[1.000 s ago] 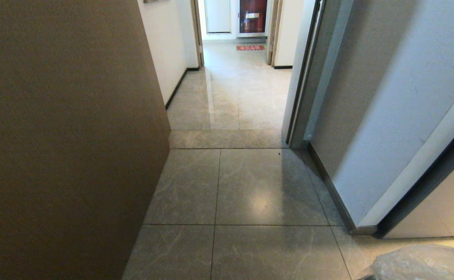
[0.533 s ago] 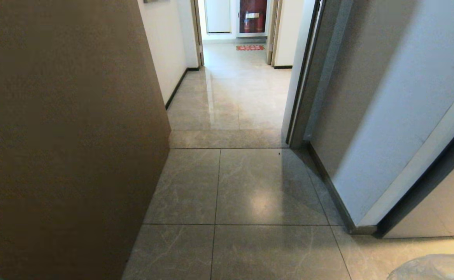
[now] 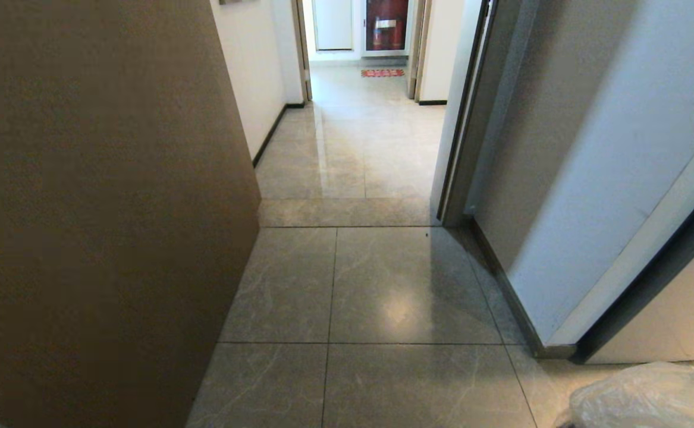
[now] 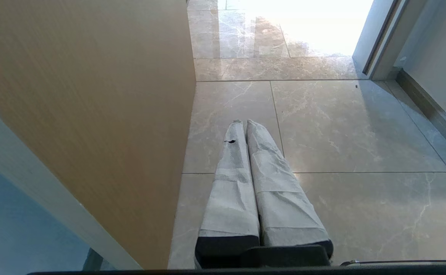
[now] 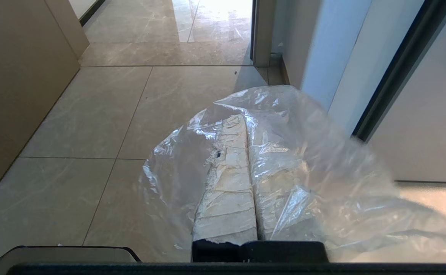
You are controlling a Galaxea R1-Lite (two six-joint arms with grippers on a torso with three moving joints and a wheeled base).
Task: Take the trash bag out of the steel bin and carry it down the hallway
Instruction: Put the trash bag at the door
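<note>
My right gripper (image 5: 245, 118) was clamped on the trash bag (image 5: 303, 160), which hung above the hallway (image 3: 370, 285) floor. My left gripper (image 4: 244, 122) was pressed together, empty.

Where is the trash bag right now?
The trash bag hangs from the shut right hand, draped over its fingers. In the head view it shows at the lower right corner, above the floor tiles beside the door frame.
</note>
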